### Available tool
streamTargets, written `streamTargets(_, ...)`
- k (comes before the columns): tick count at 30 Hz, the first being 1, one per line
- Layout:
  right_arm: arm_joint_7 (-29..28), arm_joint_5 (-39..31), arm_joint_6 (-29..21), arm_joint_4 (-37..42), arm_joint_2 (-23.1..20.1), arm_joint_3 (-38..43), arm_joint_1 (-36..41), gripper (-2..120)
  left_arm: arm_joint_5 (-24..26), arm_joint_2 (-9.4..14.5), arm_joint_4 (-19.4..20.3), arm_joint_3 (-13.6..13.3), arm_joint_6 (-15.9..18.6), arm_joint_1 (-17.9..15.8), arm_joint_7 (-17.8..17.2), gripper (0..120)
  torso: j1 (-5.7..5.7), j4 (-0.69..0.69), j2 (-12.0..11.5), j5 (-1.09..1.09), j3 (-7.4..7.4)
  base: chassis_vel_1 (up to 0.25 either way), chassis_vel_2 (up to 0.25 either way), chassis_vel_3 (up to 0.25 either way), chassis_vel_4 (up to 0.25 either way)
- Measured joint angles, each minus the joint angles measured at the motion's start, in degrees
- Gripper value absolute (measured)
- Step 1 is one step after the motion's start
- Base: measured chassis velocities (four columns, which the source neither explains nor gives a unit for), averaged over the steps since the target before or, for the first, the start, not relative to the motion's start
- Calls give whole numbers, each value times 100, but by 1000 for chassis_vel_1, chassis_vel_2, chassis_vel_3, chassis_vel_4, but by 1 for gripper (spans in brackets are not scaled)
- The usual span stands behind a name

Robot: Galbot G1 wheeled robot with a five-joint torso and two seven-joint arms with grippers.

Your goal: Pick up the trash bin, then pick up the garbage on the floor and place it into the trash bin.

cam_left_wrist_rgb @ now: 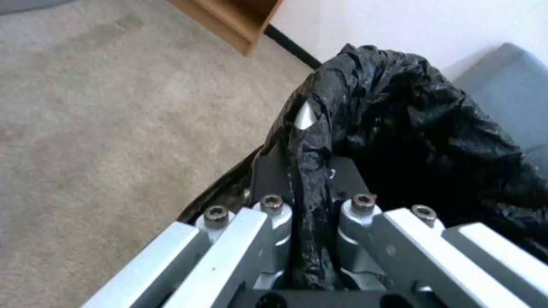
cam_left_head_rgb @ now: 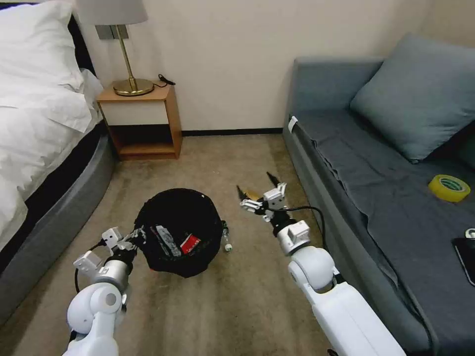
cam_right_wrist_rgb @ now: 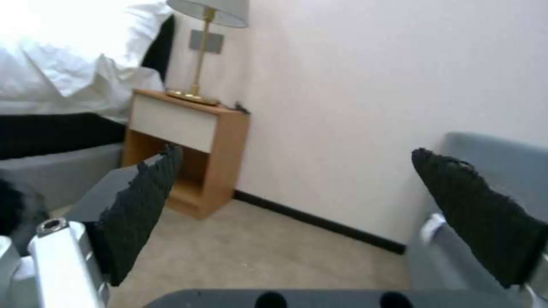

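The trash bin (cam_left_head_rgb: 180, 230), lined with a crinkly black bag, is on the carpet left of centre. My left gripper (cam_left_head_rgb: 134, 238) is shut on its near-left rim, and the left wrist view shows the bag's rim (cam_left_wrist_rgb: 311, 141) pinched between the fingers of the left gripper (cam_left_wrist_rgb: 308, 171). A red-and-white wrapper (cam_left_head_rgb: 189, 243) lies inside the bin. A small clear bottle (cam_left_head_rgb: 226, 240) lies on the floor against the bin's right side. My right gripper (cam_left_head_rgb: 256, 184) hovers open to the right of the bin, with a gold-brown wrapper (cam_left_head_rgb: 253, 194) on the carpet just behind its fingers. In the right wrist view nothing sits between the right gripper's (cam_right_wrist_rgb: 311, 205) black pads (cam_right_wrist_rgb: 143, 205).
A bed (cam_left_head_rgb: 39, 123) runs along the left. A wooden nightstand (cam_left_head_rgb: 141, 118) with a brass lamp (cam_left_head_rgb: 131, 74) stands at the far wall. A grey sofa (cam_left_head_rgb: 376, 188) on the right carries a yellow tape roll (cam_left_head_rgb: 449, 188) and a black phone (cam_left_head_rgb: 467, 259). Open carpet lies between them.
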State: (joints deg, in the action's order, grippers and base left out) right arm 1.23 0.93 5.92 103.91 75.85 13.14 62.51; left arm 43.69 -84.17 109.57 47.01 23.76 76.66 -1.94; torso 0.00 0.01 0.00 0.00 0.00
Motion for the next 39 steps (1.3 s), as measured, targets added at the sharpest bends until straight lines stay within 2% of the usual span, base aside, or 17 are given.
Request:
streamTargets(6, 87, 222, 197, 62, 40, 295, 471, 100, 78, 71, 21, 68, 32, -29, -33, 5, 0, -1, 0, 0, 0, 0, 0, 0, 0)
streamTargets(19, 173, 236, 131, 119, 89, 397, 592, 100, 252, 310, 25, 161, 29, -277, -101, 5, 0, -1, 0, 0, 0, 0, 0, 0, 0)
streamTargets(39, 253, 264, 153, 62, 103, 466, 648, 100, 272, 344, 32, 169, -36, -317, -79, 5, 0, -1, -1, 0, 1, -27, 22, 23, -26)
